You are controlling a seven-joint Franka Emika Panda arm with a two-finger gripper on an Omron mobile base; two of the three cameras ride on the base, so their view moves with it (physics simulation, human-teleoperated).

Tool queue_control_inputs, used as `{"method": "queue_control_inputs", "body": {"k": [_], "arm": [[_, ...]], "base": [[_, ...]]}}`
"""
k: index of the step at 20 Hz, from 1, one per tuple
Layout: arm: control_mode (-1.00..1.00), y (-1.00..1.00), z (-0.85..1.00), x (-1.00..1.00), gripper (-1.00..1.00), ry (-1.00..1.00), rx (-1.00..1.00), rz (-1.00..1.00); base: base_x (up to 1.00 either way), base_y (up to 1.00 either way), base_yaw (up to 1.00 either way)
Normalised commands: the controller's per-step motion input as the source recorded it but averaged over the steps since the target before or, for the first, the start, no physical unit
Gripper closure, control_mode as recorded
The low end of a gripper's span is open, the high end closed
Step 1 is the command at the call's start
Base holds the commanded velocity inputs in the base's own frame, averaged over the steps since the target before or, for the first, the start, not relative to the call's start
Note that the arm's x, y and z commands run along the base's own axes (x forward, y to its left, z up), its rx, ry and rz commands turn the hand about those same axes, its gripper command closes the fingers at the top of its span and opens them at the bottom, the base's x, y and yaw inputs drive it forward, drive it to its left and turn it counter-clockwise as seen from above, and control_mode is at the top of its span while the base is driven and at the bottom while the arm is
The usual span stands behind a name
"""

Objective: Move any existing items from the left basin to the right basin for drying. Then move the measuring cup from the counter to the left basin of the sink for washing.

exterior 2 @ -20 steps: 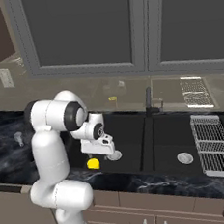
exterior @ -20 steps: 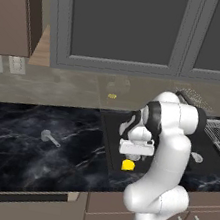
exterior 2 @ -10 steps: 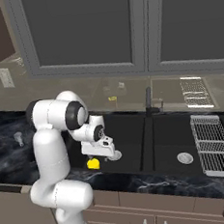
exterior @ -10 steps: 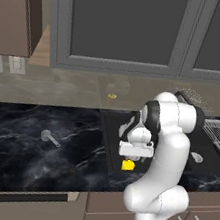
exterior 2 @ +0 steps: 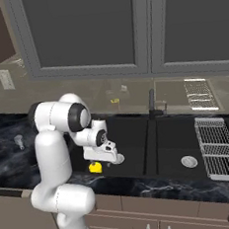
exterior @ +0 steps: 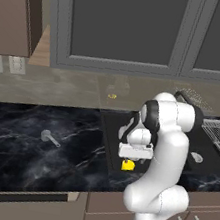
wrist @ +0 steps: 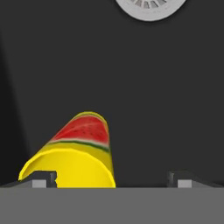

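Low over the left basin [exterior 2: 128,135], gripper [wrist: 111,177] spread wide and empty, yellow lump [wrist: 74,157] (red watermelon print on its side) beside one fingertip [wrist: 43,178] on the basin floor; measuring cup [exterior: 49,137] on counter [exterior: 18,157].

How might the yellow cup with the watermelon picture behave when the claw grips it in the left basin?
The yellow cup stands upright, so it may tip. It looks small, probably light. Standing off-centre toward one fingertip on the smooth left basin floor, it could skid.

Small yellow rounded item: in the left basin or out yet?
In. The small yellow rounded item lies on the black left basin floor, near the round silver drain; the open tool hovers over it, not gripping.
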Motion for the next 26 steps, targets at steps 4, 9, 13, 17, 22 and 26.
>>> {"method": "queue_control_inputs", "body": {"k": [4,9,13,17,22,26], "arm": [[-1.0,0.0,-0.14,0.0,-1.0,0.0,0.0,0.0],[-1.0,0.0,-0.11,0.0,-1.0,0.0,0.0,0.0],[-1.0,0.0,-0.07,0.0,-1.0,0.0,0.0,0.0],[-1.0,0.0,-0.05,0.0,-1.0,0.0,0.0,0.0],[-1.0,0.0,-0.09,0.0,-1.0,0.0,0.0,0.0],[-1.0,0.0,-0.15,0.0,-1.0,0.01,0.0,0.0]], "base": [[0.0,0.0,0.0],[0.0,0.0,0.0],[0.0,0.0,0.0],[0.0,0.0,0.0],[0.0,0.0,0.0],[0.0,0.0,0.0]]}}
